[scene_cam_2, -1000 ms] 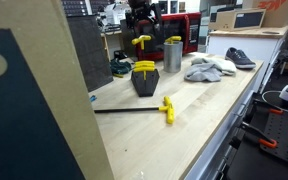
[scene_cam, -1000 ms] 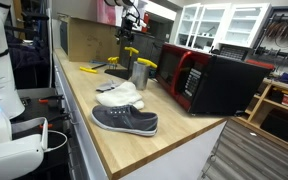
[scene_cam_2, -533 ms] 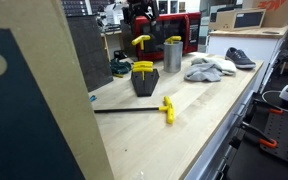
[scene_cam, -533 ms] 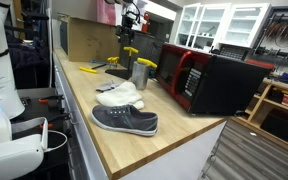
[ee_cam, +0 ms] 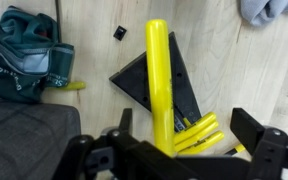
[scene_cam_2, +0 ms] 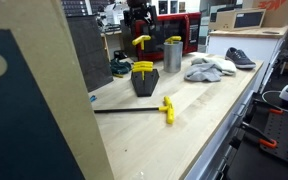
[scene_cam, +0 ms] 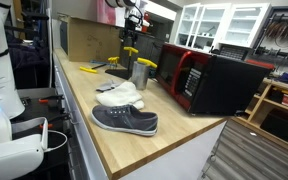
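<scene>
The gripper [ee_cam: 184, 128] hangs above the workbench [scene_cam_2: 189, 125] with its jaws spread wide and nothing between them; in the wrist view it is over the yellow-handled tool [ee_cam: 158, 70], which stands upright in the black wedge-shaped stand [ee_cam: 132, 82], one finger to each side of the handle's near end and not touching it. The stand sits well back from the workbench's front edge, a teal cloth bag [ee_cam: 24, 55] just beside it; in an exterior view a metal cup [scene_cam_2: 172, 56] stands near, and a white rag [scene_cam_2: 209, 68] and a grey sneaker [scene_cam_2: 239, 57] lie toward the workbench's far end.
</scene>
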Available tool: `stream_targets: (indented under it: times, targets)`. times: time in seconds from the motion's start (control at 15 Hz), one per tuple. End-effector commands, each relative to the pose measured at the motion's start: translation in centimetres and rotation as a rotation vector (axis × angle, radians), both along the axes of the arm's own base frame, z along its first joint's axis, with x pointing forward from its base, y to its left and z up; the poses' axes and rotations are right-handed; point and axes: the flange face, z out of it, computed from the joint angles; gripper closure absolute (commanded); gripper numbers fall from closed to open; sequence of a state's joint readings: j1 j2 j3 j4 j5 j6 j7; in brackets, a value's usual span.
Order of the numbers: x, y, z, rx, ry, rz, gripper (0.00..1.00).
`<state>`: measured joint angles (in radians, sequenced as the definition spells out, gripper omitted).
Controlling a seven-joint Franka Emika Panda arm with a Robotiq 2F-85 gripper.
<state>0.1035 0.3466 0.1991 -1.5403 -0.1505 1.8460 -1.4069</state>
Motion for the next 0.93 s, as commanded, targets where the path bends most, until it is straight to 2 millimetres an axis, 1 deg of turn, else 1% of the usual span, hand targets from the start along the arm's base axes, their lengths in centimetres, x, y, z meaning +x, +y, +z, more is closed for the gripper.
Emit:
stream_targets:
  times: [0.0,0.07,0.13,0.2,0.33,0.67,0.73,0.8,0.87]
  targets:
    - [1.3,-0.9,-1.2,-0.003,-0.032,0.017,0.24]
    - [1.6,-1.0,-1.6,-0.001,-0.035,0.013,0.28]
    - [1.7,-1.0,-1.9,0.003,-0.036,0.012,0.34]
    - [1.7,-1.0,-2.1,0.007,-0.038,0.010,0.44]
    - [1.7,-1.0,-2.1,0.011,-0.044,0.008,0.58]
    - [1.0,-1.0,-1.0,0.024,-0.055,-0.015,0.95]
    - [0.8,-1.0,-0.9,0.026,-0.053,-0.028,0.98]
    - [0.6,-1.0,-0.9,0.023,-0.050,-0.044,0.94]
    - [0.4,-0.9,-0.8,0.025,-0.047,-0.058,0.94]
